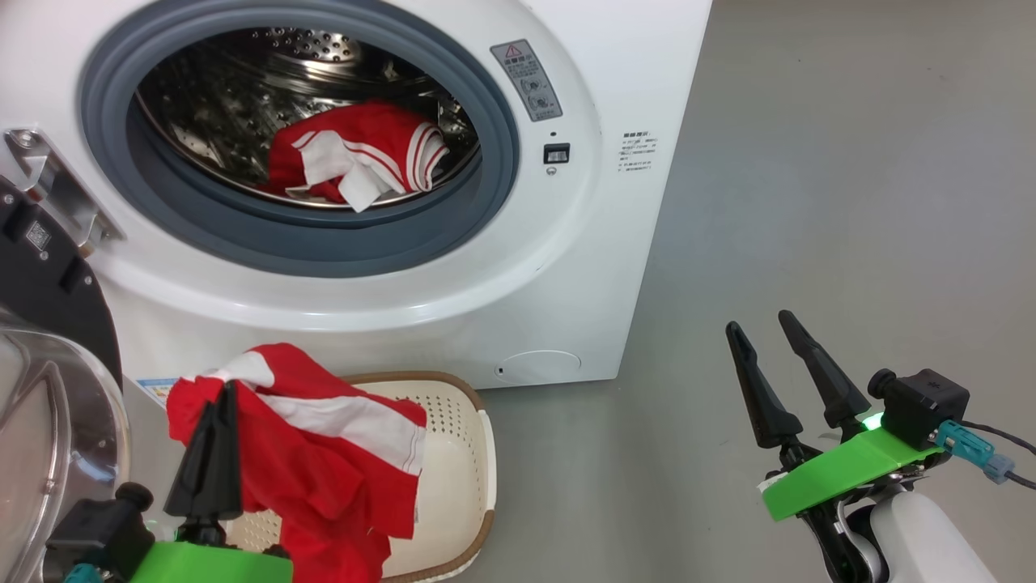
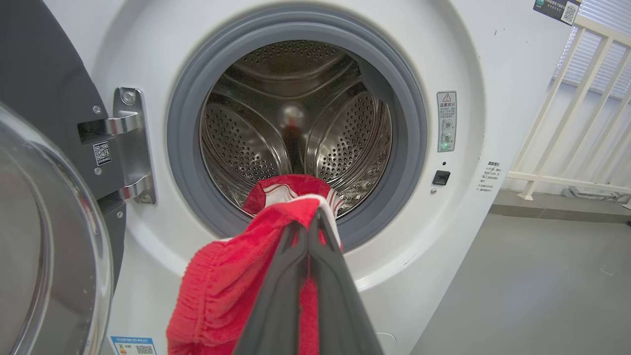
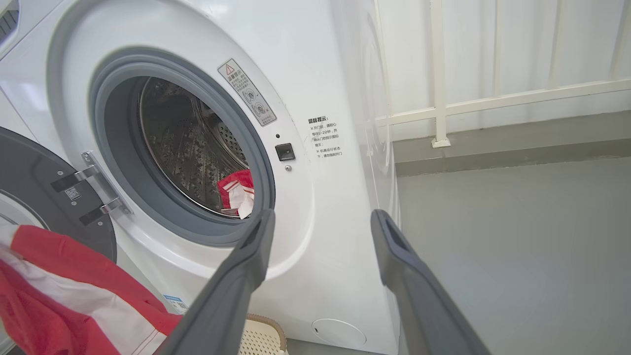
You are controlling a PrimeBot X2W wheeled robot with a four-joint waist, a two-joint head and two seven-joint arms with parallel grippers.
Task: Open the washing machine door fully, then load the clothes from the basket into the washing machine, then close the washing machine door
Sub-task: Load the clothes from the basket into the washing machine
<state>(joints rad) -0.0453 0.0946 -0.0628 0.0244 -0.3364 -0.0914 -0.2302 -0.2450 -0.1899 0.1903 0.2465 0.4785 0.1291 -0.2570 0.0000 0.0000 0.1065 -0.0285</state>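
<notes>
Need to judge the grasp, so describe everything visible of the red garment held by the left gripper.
The red garment is red jersey-like fabric with a white stripe and a gathered, elastic-looking hem. It hangs crumpled from the left gripper, which is shut on an upper fold, over the basket and before the open washing machine. Whether it touches the basket is unclear.

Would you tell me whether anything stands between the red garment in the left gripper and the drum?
Nothing visible does. The washing machine door is swung aside to the left, leaving the mouth of the drum open above the red garment pinched by the left gripper. Another jersey lies low inside.
</notes>
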